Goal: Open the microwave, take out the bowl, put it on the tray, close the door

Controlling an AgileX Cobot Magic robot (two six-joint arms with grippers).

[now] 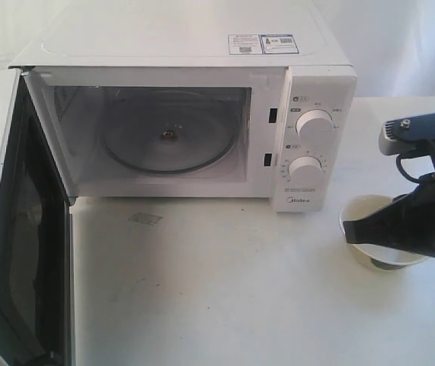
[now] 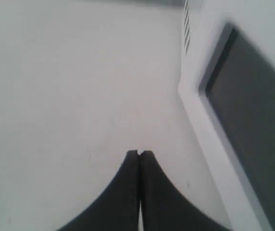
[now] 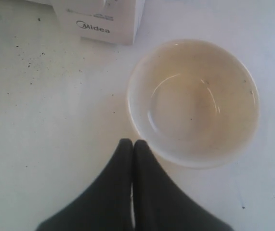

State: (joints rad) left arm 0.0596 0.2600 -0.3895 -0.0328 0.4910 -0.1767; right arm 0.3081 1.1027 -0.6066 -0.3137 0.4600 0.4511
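The white microwave (image 1: 202, 46) stands open, and its cavity holds only the glass turntable (image 1: 167, 141). Its door (image 1: 19, 229) is swung out to the left with the dark inner face showing. The cream bowl (image 1: 363, 209) sits on the table to the right of the microwave's dial panel. My right gripper (image 1: 350, 229) hovers over the bowl, shut and holding nothing. In the right wrist view the gripper (image 3: 133, 143) is just beside the bowl (image 3: 195, 101). My left gripper (image 2: 139, 153) is shut and empty near the door's window (image 2: 253, 110). It does not show in the exterior view.
White tabletop (image 1: 225, 290) stretches in front of the microwave, with a faint small patch (image 1: 145, 219) on it. The microwave's corner with the Midea logo (image 3: 98, 21) lies close to the bowl. No tray is in view.
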